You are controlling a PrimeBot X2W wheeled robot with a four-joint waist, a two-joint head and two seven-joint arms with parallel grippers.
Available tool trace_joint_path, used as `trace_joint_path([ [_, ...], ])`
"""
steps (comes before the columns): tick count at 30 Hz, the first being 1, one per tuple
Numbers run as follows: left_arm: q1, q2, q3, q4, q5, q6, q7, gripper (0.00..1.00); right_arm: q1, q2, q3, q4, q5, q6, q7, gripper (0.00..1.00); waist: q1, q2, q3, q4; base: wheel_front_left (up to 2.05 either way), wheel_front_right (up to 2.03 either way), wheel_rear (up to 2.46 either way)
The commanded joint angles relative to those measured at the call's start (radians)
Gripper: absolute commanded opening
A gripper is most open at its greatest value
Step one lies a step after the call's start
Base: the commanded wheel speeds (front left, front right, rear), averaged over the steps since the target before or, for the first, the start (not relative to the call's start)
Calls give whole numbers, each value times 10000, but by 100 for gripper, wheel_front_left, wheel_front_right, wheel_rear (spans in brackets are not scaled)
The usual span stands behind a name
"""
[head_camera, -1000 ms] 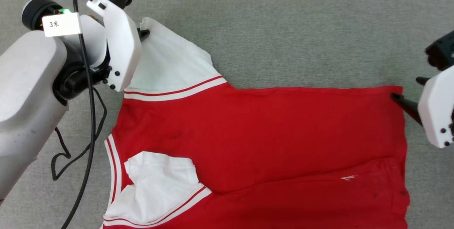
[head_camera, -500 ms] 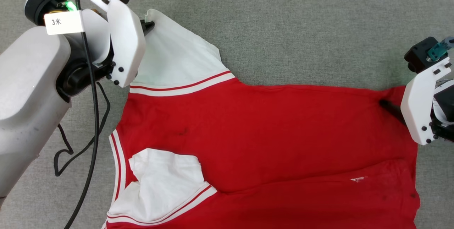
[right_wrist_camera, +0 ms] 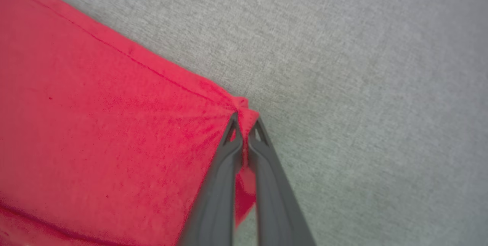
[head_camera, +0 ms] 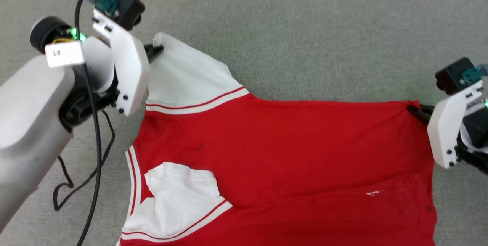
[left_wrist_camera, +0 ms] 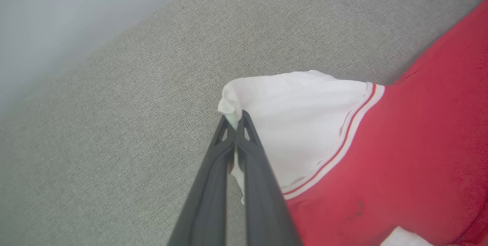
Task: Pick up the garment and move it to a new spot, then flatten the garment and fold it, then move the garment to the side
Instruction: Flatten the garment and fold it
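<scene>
The garment (head_camera: 289, 150), a red jersey with white sleeves and red-and-white striped trim, lies spread on the grey surface with its plain side up. My left gripper (head_camera: 157, 49) is shut on the tip of the far white sleeve (left_wrist_camera: 297, 124), and the cloth is pinched between its dark fingers (left_wrist_camera: 217, 169). My right gripper (head_camera: 413, 109) is shut on the garment's far right hem corner (right_wrist_camera: 244, 110), with red cloth bunched between its fingers (right_wrist_camera: 225, 177). The near white sleeve (head_camera: 179, 196) lies folded over the red body.
A black cable (head_camera: 91, 139) loops from my left arm down onto the grey fabric surface (head_camera: 305, 28). Bare grey surface stretches beyond the garment's far edge and to its right. In the left wrist view a pale wall (left_wrist_camera: 57, 17) borders the surface.
My right gripper came in onto the garment's far right hem corner and shut on it, bunching the cloth. My left gripper stayed shut on the sleeve tip. The camera shifted a little.
</scene>
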Motion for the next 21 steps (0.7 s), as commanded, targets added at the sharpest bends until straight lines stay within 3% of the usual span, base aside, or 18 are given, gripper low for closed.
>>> trace_joint_path([
  [1, 410, 208, 51, -230, -87, 94, -177, 0, 393, -127, -148, -187, 80, -18, -334, 0, 0, 0, -487, -20, 0, 0, 0],
  [10, 1996, 1285, 146, -1641, -354, 667, -673, 0, 1574, -196, -715, -1015, -11, -18, -951, 0, 0, 0, -1300, -144, 0, 0, 0],
  [21, 4831, 2696, 144, -3889, -888, 2245, -1493, 0, 3746, -148, -1840, -2198, -199, -18, -833, 0, 0, 0, -1996, 8, 0, 0, 0],
])
